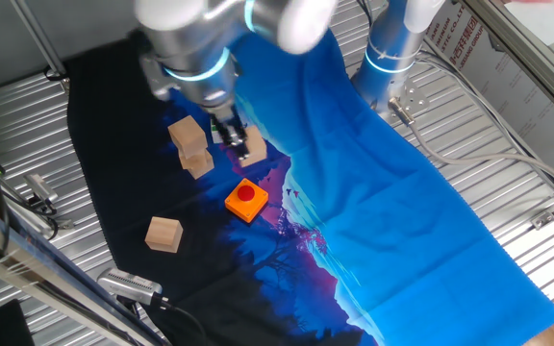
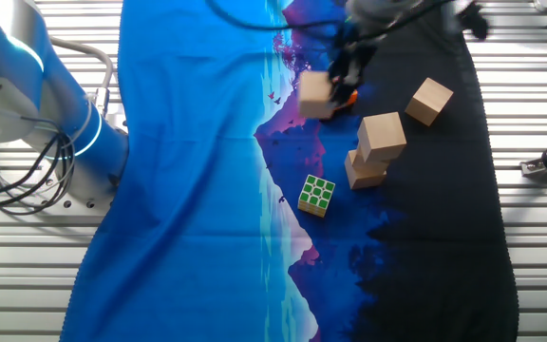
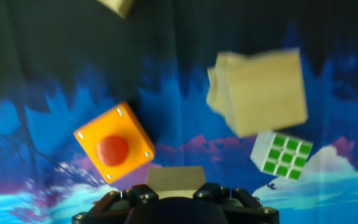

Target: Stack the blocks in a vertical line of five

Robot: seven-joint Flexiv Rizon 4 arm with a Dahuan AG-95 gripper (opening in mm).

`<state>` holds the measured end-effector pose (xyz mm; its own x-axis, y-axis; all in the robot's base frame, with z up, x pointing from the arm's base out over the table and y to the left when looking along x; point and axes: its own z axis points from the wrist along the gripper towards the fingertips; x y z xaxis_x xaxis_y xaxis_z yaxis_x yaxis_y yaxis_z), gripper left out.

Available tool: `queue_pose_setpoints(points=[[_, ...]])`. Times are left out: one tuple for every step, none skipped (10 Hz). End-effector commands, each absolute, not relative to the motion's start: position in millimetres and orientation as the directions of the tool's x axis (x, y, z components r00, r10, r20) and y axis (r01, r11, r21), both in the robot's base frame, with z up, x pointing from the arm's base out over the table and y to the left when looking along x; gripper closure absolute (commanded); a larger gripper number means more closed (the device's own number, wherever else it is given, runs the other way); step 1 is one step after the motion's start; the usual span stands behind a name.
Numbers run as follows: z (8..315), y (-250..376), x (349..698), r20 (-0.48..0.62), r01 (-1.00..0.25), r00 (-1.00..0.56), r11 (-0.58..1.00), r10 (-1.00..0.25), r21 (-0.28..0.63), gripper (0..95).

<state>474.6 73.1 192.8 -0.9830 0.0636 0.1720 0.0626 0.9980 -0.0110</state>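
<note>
Ribbed metal tabletop (image 1: 508, 207), silver slats running across. Blue-and-black printed cloth (image 1: 383, 202) draped over middle, dark tree silhouettes and purple band in pattern. Loose grey cables (image 2: 12, 166) at edge. Cardboard box (image 1: 503, 48) beyond far corner. Bright even light.

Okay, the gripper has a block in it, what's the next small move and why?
Probably carry the held block over the two-block stack and line it up above the top cube. The gripper is shut on it, lifted off the cloth beside the stack, which is only two high. One loose block waits.
</note>
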Motion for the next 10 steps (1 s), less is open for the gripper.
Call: queue_pose_setpoints(points=[[229.1,66.6,477.3,0.181,0.058,-0.982,0.998,0.058,-0.002,95.0],[240.5,59.7,476.6,0.187,0.058,-0.981,0.998,0.057,0.004,95.0],[246.7,51.7,472.7,0.183,0.052,-0.982,0.999,0.049,0.011,95.0],[252.0,42.6,469.8,0.183,0.045,-0.982,0.999,0.042,0.012,95.0],[255.1,35.7,468.3,0.182,0.039,-0.983,0.999,0.036,0.014,95.0],[257.2,27.6,467.8,0.180,0.027,-0.983,1.000,0.024,0.014,95.0],[258.4,20.8,467.9,0.179,0.016,-0.984,1.000,0.013,0.015,95.0],[258.9,11.1,469.0,0.171,0.006,-0.985,1.000,0.003,0.017,95.0],[257.1,8.1,471.2,0.172,-0.005,-0.985,1.000,-0.006,0.010,95.0],[257.2,8.1,471.1,0.174,-0.006,-0.985,1.000,-0.008,0.009,95.0]])
